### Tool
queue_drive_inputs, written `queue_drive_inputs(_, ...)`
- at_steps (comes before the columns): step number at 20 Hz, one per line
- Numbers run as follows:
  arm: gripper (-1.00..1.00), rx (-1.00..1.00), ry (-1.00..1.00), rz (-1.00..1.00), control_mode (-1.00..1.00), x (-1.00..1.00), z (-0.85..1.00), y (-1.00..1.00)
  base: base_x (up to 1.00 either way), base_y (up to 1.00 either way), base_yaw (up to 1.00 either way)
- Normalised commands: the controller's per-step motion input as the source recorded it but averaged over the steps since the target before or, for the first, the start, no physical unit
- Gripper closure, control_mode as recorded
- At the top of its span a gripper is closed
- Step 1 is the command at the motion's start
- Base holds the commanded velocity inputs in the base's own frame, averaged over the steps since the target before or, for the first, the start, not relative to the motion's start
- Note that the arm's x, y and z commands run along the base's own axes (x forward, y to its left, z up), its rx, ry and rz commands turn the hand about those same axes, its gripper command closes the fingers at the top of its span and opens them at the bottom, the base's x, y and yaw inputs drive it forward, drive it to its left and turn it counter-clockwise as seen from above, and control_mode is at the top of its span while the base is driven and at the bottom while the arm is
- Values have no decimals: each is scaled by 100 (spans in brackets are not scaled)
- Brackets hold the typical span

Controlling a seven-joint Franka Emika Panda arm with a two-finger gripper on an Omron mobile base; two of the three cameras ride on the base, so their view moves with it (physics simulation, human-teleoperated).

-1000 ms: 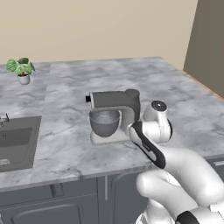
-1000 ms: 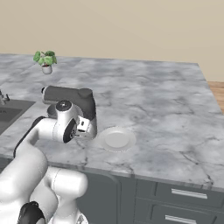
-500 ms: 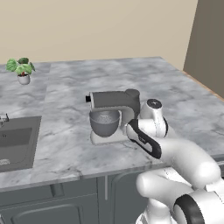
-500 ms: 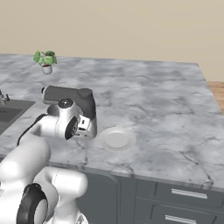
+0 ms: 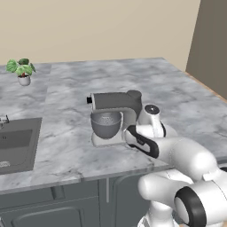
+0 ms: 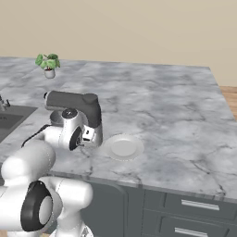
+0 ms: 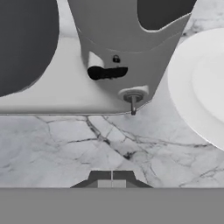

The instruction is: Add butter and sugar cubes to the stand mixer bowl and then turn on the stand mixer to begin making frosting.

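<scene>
The stand mixer (image 5: 116, 105) stands on the marble counter, with its grey stand mixer bowl (image 5: 106, 124) under the head. In the hand view its column (image 7: 127, 39) faces me with a black knob (image 7: 107, 72) and a round dial (image 7: 133, 97) low on it. The dark bowl (image 7: 24, 43) sits at the left on the flat base (image 7: 57, 89). My gripper (image 7: 112, 176) is shut and holds nothing. It hovers over bare counter a short way in front of the dial. The butter and sugar cubes are out of view.
A round white plate (image 6: 122, 147) lies just right of the mixer, close to my hand. A sink (image 5: 15, 142) is sunk into the counter at far left and a small potted plant (image 5: 21, 71) stands at the back. The counter's front edge runs just below the mixer.
My wrist has shifted slightly left toward the mixer's column and the forearm has risen higher. The gripper stays shut. Mixer and plate have not moved.
</scene>
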Motion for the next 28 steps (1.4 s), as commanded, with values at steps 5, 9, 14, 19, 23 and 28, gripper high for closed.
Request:
queue_drive_inputs(5, 100, 0, -11, 0, -100, 20, -6, 0, 0, 0, 0)
queue_drive_inputs(9, 100, 0, -12, 0, -100, 24, 0, 0, 0, 0, 0)
queue_drive_inputs(14, 100, 0, -2, 0, -100, 31, 0, -9, 0, 0, 0)
queue_drive_inputs(19, 100, 0, 0, 0, -100, 27, 0, -24, 0, 0, 0)
queue_drive_inputs(23, 100, 0, 0, 0, -100, 13, -7, -18, 0, 0, 0)
queue_drive_inputs(28, 100, 0, 2, 0, -100, -4, -44, 7, 0, 0, 0)
